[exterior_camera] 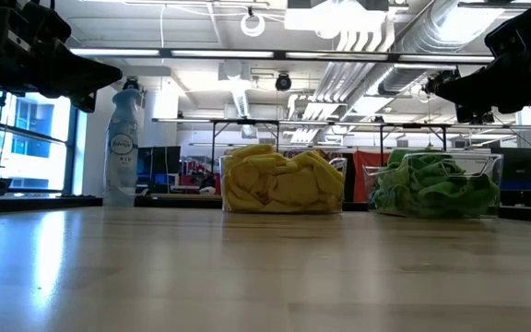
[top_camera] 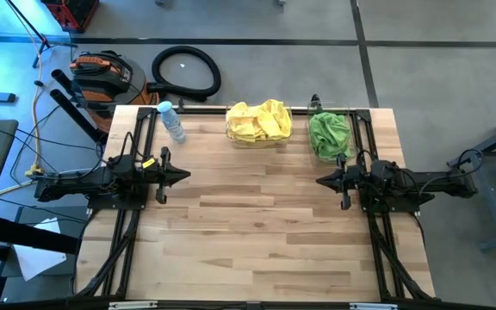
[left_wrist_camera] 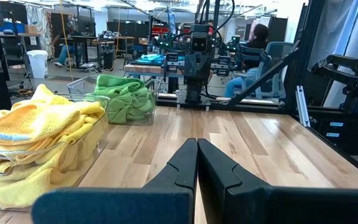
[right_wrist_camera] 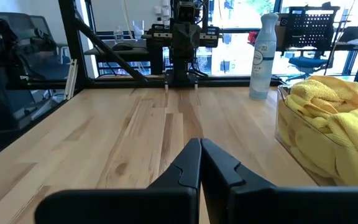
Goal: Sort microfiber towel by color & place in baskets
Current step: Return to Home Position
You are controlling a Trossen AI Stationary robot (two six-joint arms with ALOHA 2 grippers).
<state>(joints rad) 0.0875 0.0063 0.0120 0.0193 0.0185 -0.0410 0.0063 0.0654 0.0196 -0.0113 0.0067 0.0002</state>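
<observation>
High view gives you the left tool and the right tool facing each other across the bare middle of the tabletop, well apart, both raised above the wood. In the wrist views you can see that each tool has its two fingers pressed together, with nothing between them. The wider basket stands at the far edge of the tabletop, to the side of the gap between the two tools and touched by neither; the yellow towels are heaped in it and rise above its rim. The narrower basket is near the right tool, just to its side, and holds the green towels. A bottle with a blue cap stands upright near the left tool, on the same side as the baskets.
</observation>
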